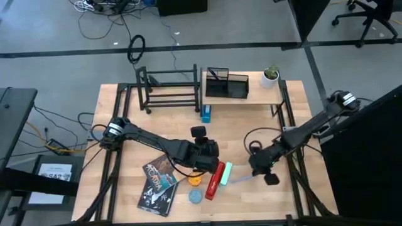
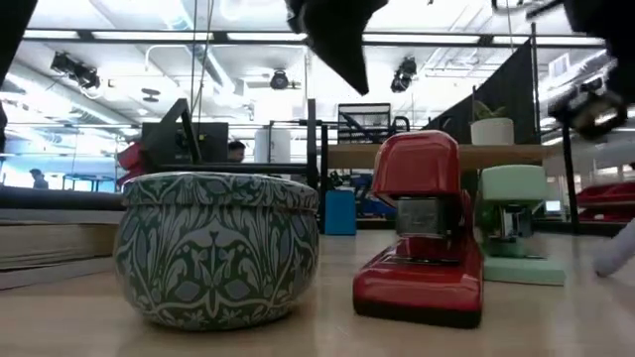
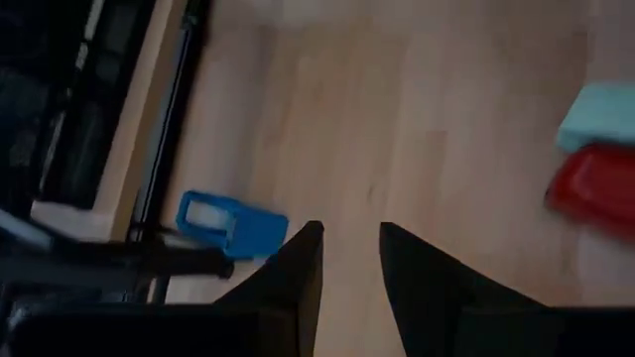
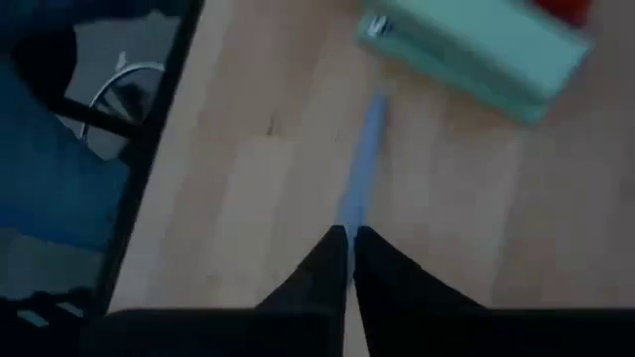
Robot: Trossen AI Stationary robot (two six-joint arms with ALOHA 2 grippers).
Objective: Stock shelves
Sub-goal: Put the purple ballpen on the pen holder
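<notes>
Left hand (image 1: 210, 152) hangs mid-frame over the worktop (image 1: 119, 188), fingers parted and empty. The black rack (image 1: 168, 89) and wooden plank shelf (image 1: 242, 94) sit side by side toward the upper middle. Right hand (image 1: 259, 166), centre-right, fingers pressed together beside the green stapler (image 1: 226, 173).

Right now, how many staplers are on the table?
2. The red stapler lies near the table's front middle, and the mint stapler lies right beside it, on the side nearer the right arm. Others could be hidden under the arms.
</notes>
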